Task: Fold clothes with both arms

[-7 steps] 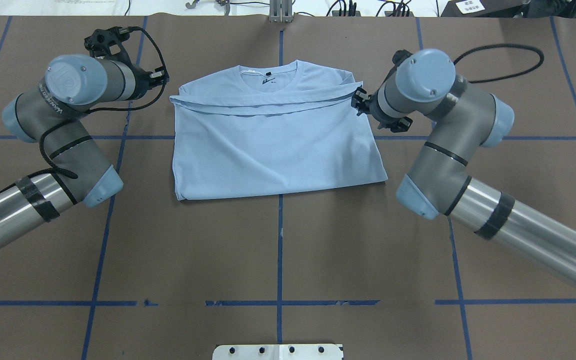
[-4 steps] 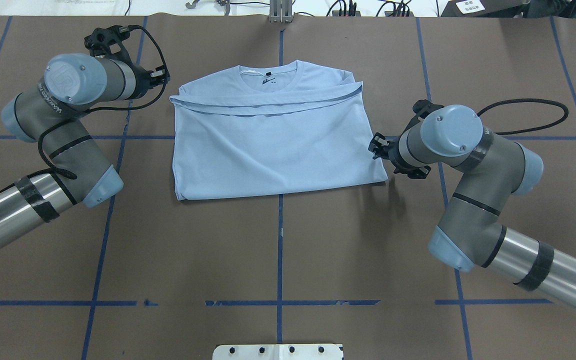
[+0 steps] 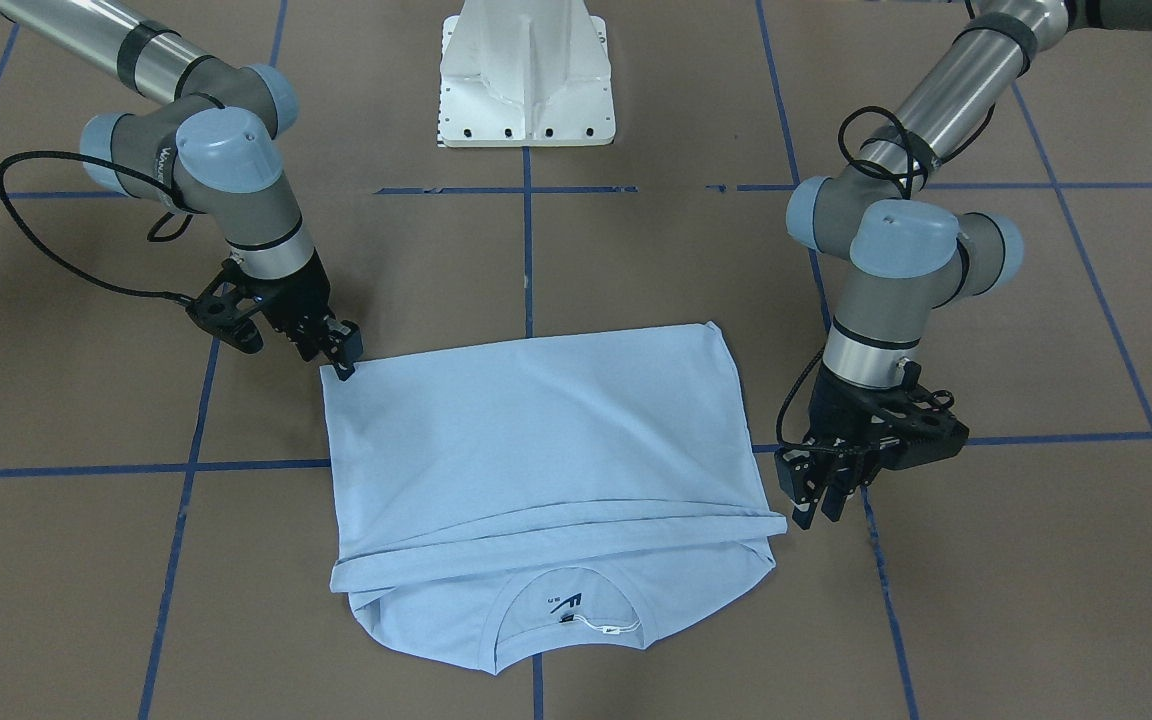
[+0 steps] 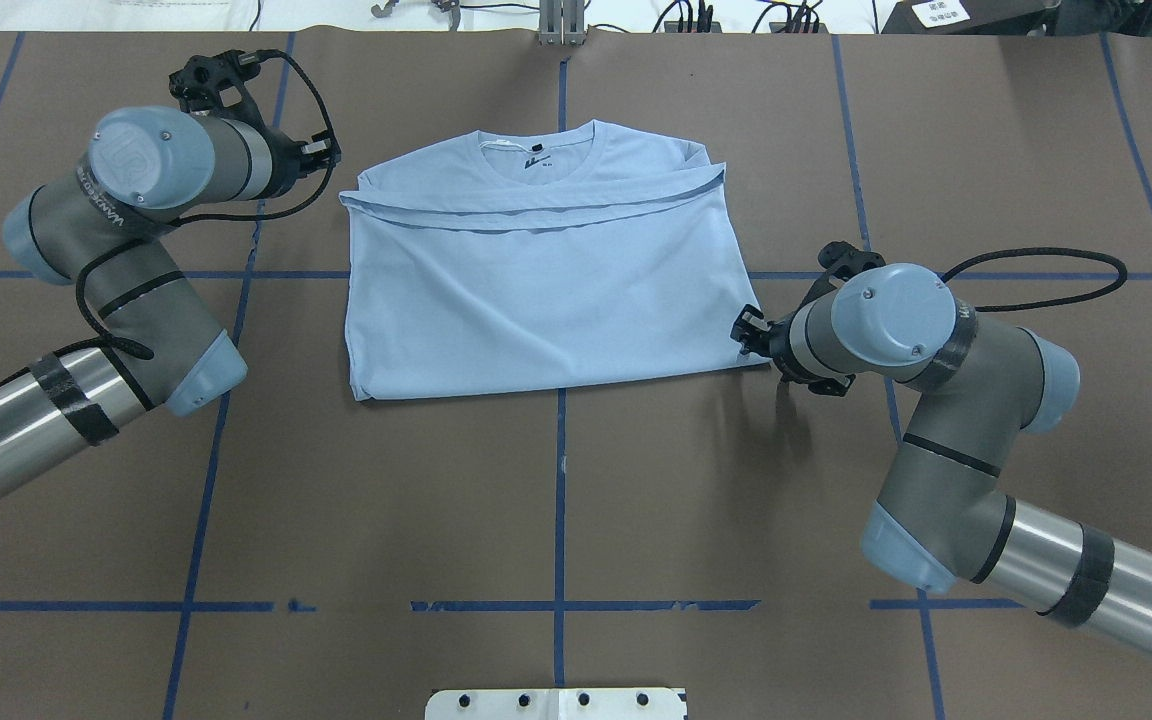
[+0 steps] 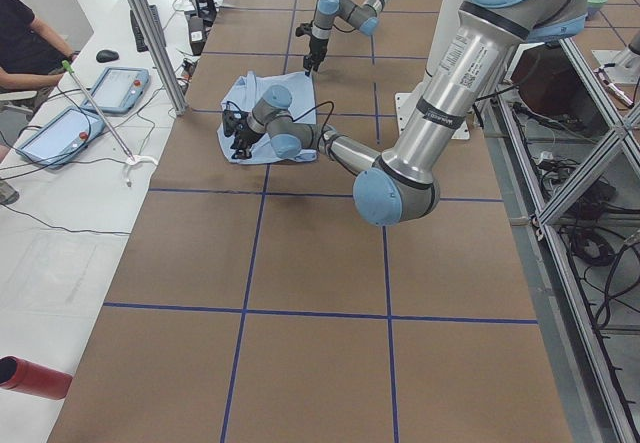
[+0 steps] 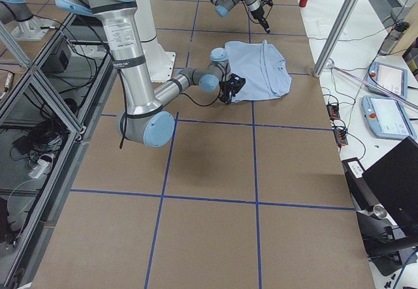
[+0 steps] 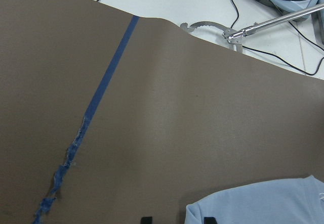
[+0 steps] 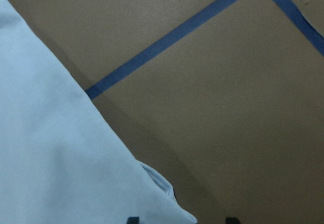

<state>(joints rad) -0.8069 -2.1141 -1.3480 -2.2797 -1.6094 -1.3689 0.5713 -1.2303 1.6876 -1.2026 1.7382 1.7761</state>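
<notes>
**A:** We see a light blue shirt (image 4: 546, 300) of soft, smooth knit. It is folded once into a rough rectangle and lies flat on the matte brown table (image 4: 556, 500). Its round ribbed collar (image 3: 561, 605) shows past the fold.
**B:** And the claws?
**A:** We find the left gripper (image 3: 818, 510) parted at the shoulder corner. The right gripper (image 3: 344, 362) is parted astride the folded corner nearer the robot. Neither clamps cloth
</notes>
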